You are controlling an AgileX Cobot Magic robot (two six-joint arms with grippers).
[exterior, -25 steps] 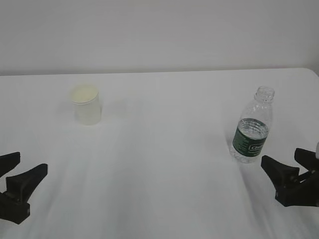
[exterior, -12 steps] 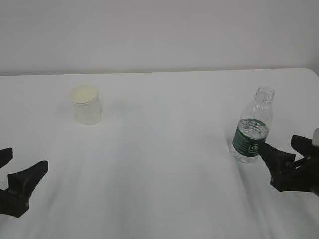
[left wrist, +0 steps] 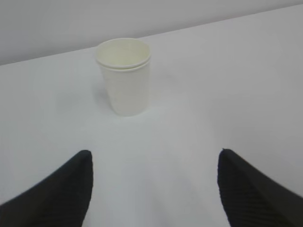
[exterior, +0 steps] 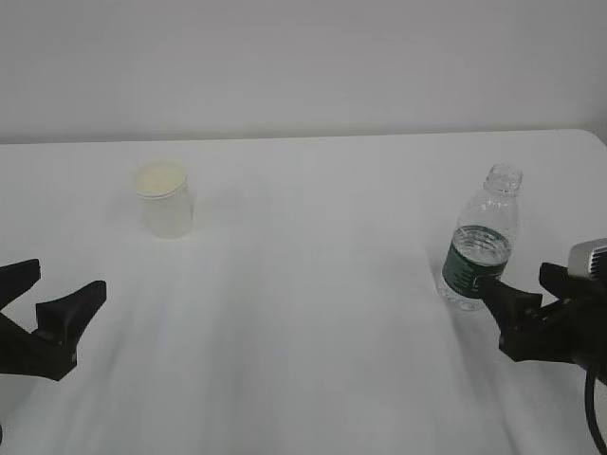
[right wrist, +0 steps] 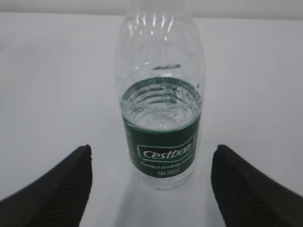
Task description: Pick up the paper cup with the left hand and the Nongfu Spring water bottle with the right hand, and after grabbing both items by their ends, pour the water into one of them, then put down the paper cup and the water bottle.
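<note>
The white paper cup point(exterior: 164, 201) stands upright at the left rear of the white table; in the left wrist view the paper cup point(left wrist: 124, 78) is well ahead of the jaws. My left gripper point(exterior: 69, 276) point(left wrist: 154, 152) is open and holds nothing, some way in front of the cup. The capless water bottle point(exterior: 481, 242) with a dark green label stands upright on the right. Its water point(right wrist: 161, 118) reaches about the label's top. My right gripper point(exterior: 515, 280) point(right wrist: 152, 147) is open just in front of the bottle point(right wrist: 161, 99), one finger to each side, not touching it.
The white table point(exterior: 313, 322) runs back to a plain pale wall. Its far right corner point(exterior: 596, 135) lies behind the bottle. Cup and bottle stand far apart, with bare tabletop between them.
Both grippers have moved forward toward their objects. The left jaws have spread wider. The right gripper has closed in on the bottle's base from the front right.
</note>
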